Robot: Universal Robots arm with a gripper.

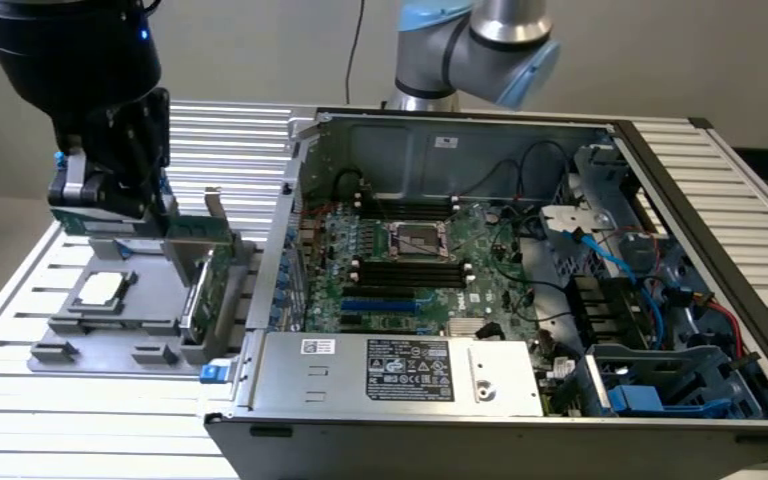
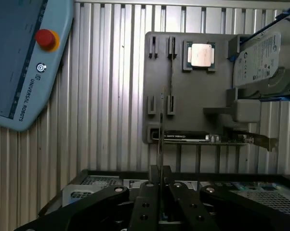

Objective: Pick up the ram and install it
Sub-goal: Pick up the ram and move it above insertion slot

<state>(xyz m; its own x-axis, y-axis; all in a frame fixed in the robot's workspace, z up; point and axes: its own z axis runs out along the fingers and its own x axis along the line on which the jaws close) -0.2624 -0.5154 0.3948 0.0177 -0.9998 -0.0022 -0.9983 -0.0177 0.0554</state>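
- Presently the tool (image 2: 159, 174), two black metal fingers on bolted linkages, is pressed together on the ram (image 2: 160, 151), which the wrist view shows edge-on as a very thin, straight sliver.
- From the exterior view the ram is a long, narrow green strip held level under the tool. It hangs well above the grey fixture plate (image 1: 117, 320), at the exterior view's left of the open computer case (image 1: 491, 140) and well apart from it.
- The fixture plate is matte grey and blocky, with raised tabs and narrow upright slots.
- A square processor chip (image 2: 201, 54) with a dull silver lid sits in a recess of the plate.
- A wider green expansion card (image 1: 197, 230) stands on edge in the plate, with a bright metal bracket at one end.
- A silver hard drive (image 2: 263, 57) with blue clips leans at the plate's side.
- The surface (image 1: 91, 420) is ribbed aluminium, with long parallel grooves that catch the light.
- Inside the sheet-metal case lies a green motherboard (image 1: 491, 290) with a row of long black memory slots (image 1: 411, 270), all of them bare.
- A boxy silver power supply (image 1: 398, 370) with printed labels fills the case's near edge.
- A pale blue teach pendant (image 2: 19, 57) with rounded corners and a red button (image 2: 46, 38) lies on the surface.
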